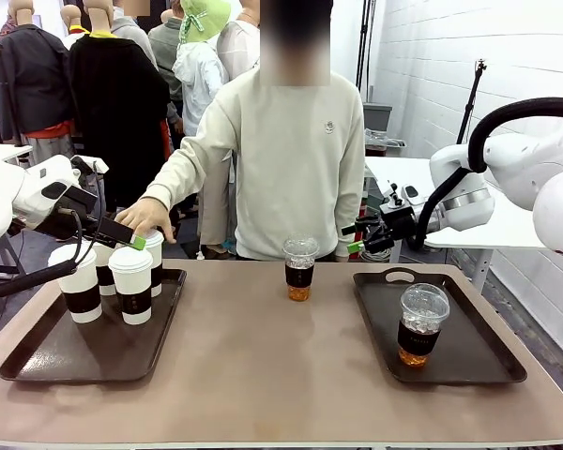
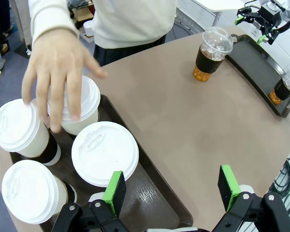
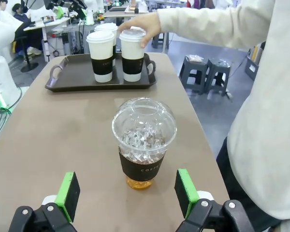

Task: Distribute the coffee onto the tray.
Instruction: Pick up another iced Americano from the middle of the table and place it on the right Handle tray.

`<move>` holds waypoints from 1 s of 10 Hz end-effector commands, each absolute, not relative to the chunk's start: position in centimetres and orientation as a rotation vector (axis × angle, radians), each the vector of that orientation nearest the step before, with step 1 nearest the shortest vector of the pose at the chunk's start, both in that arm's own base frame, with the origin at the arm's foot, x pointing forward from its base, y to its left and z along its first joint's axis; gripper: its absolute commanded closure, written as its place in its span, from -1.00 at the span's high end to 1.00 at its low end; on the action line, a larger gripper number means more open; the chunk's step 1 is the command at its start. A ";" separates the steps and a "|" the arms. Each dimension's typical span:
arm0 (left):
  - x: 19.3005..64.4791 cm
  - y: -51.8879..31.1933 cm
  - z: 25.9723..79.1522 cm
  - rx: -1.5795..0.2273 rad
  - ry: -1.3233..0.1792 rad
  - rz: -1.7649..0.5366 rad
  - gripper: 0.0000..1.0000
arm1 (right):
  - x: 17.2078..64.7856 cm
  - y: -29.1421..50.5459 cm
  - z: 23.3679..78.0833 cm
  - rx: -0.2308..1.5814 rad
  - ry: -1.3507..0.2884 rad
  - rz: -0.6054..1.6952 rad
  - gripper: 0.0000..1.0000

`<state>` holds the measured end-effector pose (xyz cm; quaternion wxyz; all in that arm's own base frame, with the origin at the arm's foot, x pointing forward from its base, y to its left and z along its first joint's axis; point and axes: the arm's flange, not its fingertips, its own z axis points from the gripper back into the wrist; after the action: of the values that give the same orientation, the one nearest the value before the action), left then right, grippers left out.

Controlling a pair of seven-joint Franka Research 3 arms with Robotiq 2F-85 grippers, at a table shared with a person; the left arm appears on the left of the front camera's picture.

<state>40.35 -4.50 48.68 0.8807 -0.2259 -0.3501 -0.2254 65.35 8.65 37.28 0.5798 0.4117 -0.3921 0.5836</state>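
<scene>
Right tool (image 3: pixel 126 187) wide before dome-lidded cup (image 3: pixel 144 140)

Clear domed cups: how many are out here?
2: one cup stands on the table by the person; the other cup sits on the right tray. None seem hidden.

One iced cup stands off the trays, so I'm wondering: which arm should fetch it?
Right. The right gripper, open, faces the iced cup head-on, near the right tray. The left gripper hangs open at the left tray beside the person's hand, farther off.
</scene>
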 end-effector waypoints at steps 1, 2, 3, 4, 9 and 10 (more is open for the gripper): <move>40.5 -4.4 48.5 -0.489 -0.728 -0.472 1.00 | 65.3 8.7 37.7 0.959 -0.920 1.367 1.00; 40.5 -4.4 48.5 -0.489 -0.728 -0.472 1.00 | 65.3 8.7 37.7 0.959 -0.920 1.367 1.00; 40.5 -4.4 48.5 -0.489 -0.728 -0.472 1.00 | 65.3 8.7 37.7 0.959 -0.920 1.367 1.00; 40.5 -4.4 48.5 -0.489 -0.728 -0.472 1.00 | 65.3 8.7 37.7 0.959 -0.920 1.367 1.00; 40.5 -4.4 48.5 -0.489 -0.728 -0.472 1.00 | 68.4 10.4 32.2 1.011 -0.991 1.271 1.00; 40.5 -4.4 48.5 -0.489 -0.728 -0.472 1.00 | 68.4 10.4 32.2 1.011 -0.991 1.271 1.00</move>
<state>40.35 -4.49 48.68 0.8807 -0.2259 -0.3500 -0.2254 66.95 9.59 32.99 0.5856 0.4321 -0.4048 0.5536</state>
